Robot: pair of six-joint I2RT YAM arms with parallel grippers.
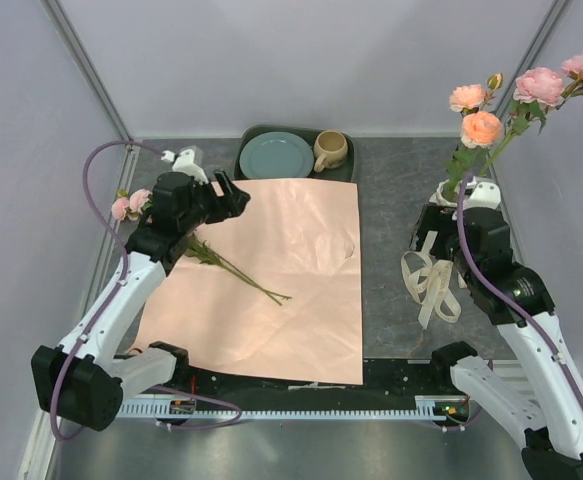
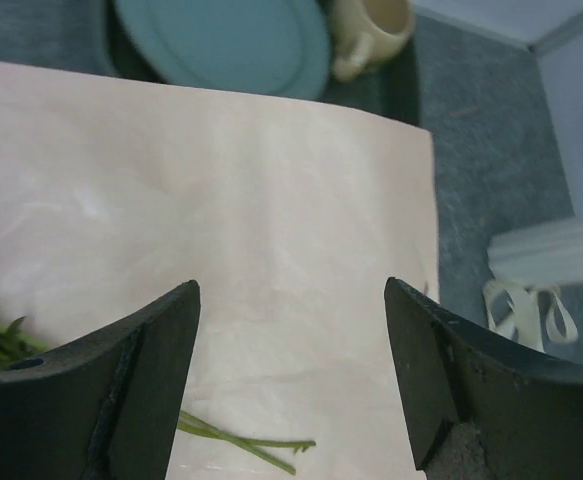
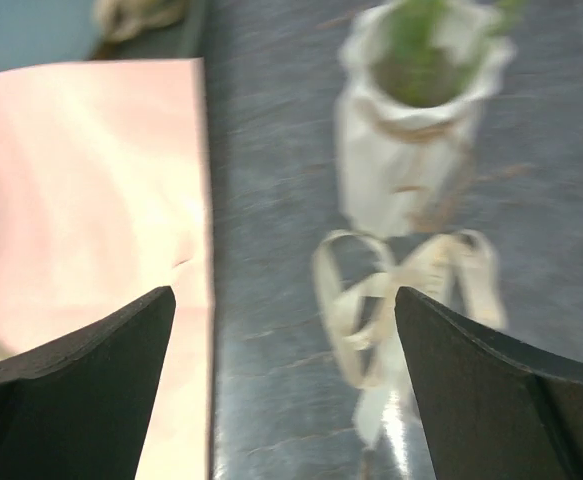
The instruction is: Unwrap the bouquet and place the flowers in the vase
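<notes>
Top external view, front to back: salmon paper (image 1: 271, 290) lies flat, so unwrapping looks done; cream ribbon (image 1: 433, 285) lies near it. Both jaws gape wide, empty: left gripper (image 1: 229, 195) hovers by the leftover flowers (image 1: 241, 275) on the paper, probably lining up a pick; right gripper (image 1: 433, 235) sits just off the vase (image 1: 481, 190), which already holds several roses (image 1: 483, 128).

vase (image 3: 403, 165) blurred, mug (image 2: 371, 28) cut off at top edge

A dark tray (image 1: 337, 174) holds a teal plate (image 1: 276, 155) (and a tan mug (image 1: 329, 149)).
</notes>
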